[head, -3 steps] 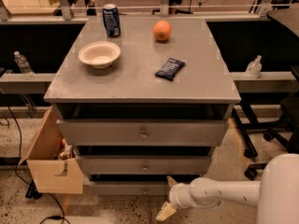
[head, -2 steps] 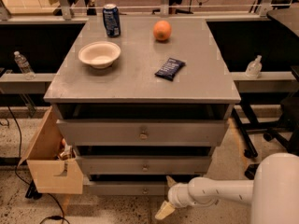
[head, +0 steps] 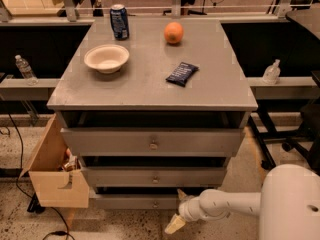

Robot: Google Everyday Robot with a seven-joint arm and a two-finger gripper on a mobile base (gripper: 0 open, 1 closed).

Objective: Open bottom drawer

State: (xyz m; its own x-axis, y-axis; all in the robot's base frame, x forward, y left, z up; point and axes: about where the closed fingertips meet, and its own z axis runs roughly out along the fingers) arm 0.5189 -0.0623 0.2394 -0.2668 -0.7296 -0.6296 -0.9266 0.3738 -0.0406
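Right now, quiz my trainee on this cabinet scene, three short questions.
1. True or false: the gripper sits in front of the bottom drawer, right of its knob in the picture.
2. Which stands at the back-left of the cabinet top? A orange, B soda can, C bowl.
3. Fill in: in the picture, the cardboard box sits at the cabinet's ____ side.
Key: 1 true; 2 B; 3 left.

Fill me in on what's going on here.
The robot's arm reaches low at the bottom drawer of the grey cabinet. Its gripper hangs, jaws spread, just right of the drawer's small knob, not on it. The drawer looks not yet pulled out. The bowl, can, orange and snack packet on top lie untouched.
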